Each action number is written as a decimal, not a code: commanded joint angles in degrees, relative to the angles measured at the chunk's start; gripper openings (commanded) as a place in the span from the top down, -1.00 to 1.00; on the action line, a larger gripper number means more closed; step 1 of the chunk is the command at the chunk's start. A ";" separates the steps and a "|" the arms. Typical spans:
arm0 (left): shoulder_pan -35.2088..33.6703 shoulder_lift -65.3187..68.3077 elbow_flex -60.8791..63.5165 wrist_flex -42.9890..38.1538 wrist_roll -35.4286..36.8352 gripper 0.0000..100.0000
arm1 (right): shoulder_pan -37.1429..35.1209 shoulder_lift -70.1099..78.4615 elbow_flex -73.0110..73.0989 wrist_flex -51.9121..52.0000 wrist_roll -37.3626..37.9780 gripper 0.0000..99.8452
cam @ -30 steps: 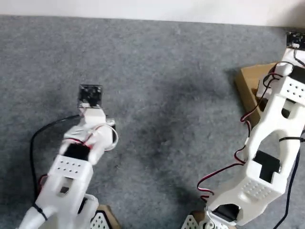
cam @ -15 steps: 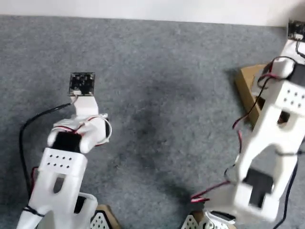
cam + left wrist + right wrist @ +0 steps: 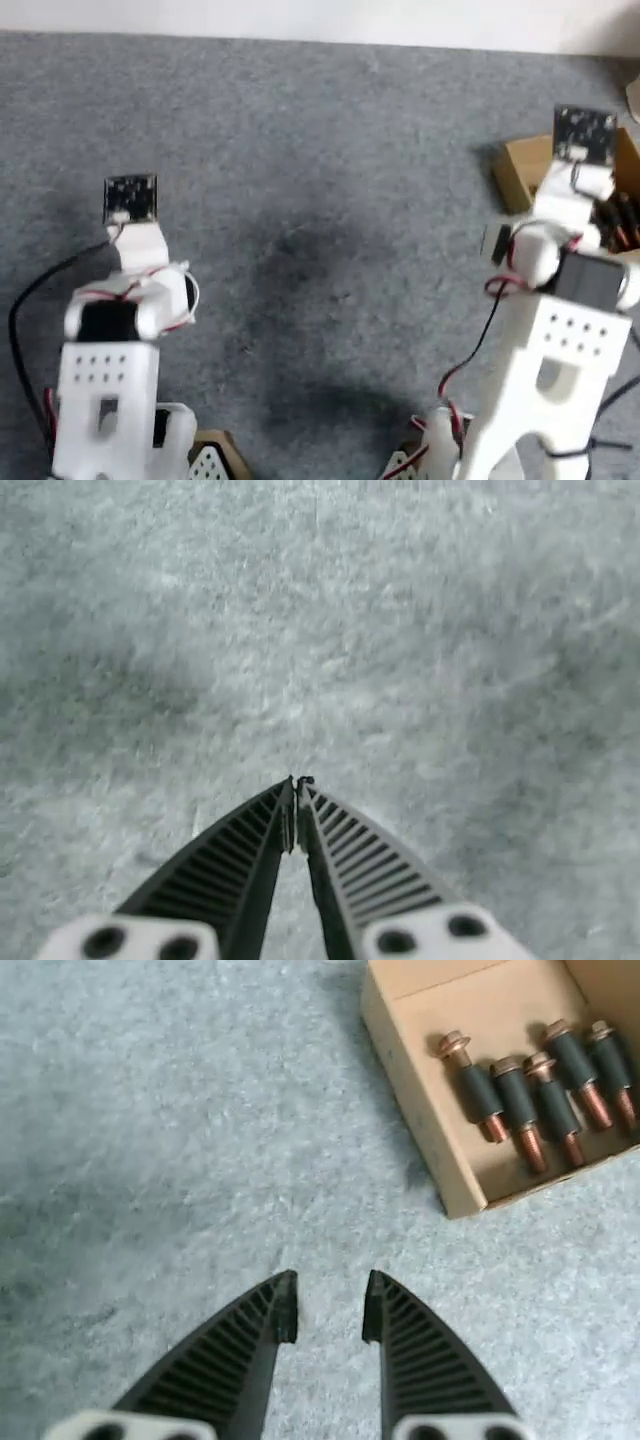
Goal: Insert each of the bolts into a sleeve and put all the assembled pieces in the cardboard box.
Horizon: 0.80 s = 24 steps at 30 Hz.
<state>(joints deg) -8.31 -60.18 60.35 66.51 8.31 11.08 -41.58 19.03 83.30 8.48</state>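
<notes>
Cardboard box [image 3: 470, 1000] of coppery, dark-sleeved bolts [image 3: 533, 1148]

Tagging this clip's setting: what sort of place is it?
Probably a lab or workshop bench for robot trials: a grey mat underneath, a white left arm and right arm side by side, and a cardboard box holding five sleeved bolts.

1. The counter [image 3: 330, 150] is covered from edge to edge in a grey, felt-like carpet with a fine speckled nap.
2. Along its far edge runs a plain white band [image 3: 300, 18]; whether it is a wall or a bare surface cannot be told.
3. The light is soft and even, and dim shadows [image 3: 300, 265] darken the grey cover near the middle.
</notes>
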 commanded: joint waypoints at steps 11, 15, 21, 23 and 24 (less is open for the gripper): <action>-4.97 -37.23 13.49 7.21 -7.91 0.95 | -0.75 -24.40 25.63 -10.33 -0.35 0.79; -5.76 -43.21 15.96 8.62 -9.23 0.95 | -0.84 -28.88 32.13 -12.97 -0.09 0.79; -5.49 -44.18 17.71 8.35 -9.85 0.95 | -2.95 -33.45 41.89 -17.36 0.00 0.79; -5.67 -44.26 19.30 8.26 -9.93 0.95 | -3.30 -35.82 45.41 -19.21 0.00 0.79; -5.67 -44.26 19.74 8.26 -9.93 0.95 | -3.30 -37.23 47.16 -20.09 0.00 0.79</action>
<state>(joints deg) -13.23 -103.43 79.69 75.03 -1.10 8.70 -75.52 63.60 66.33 8.48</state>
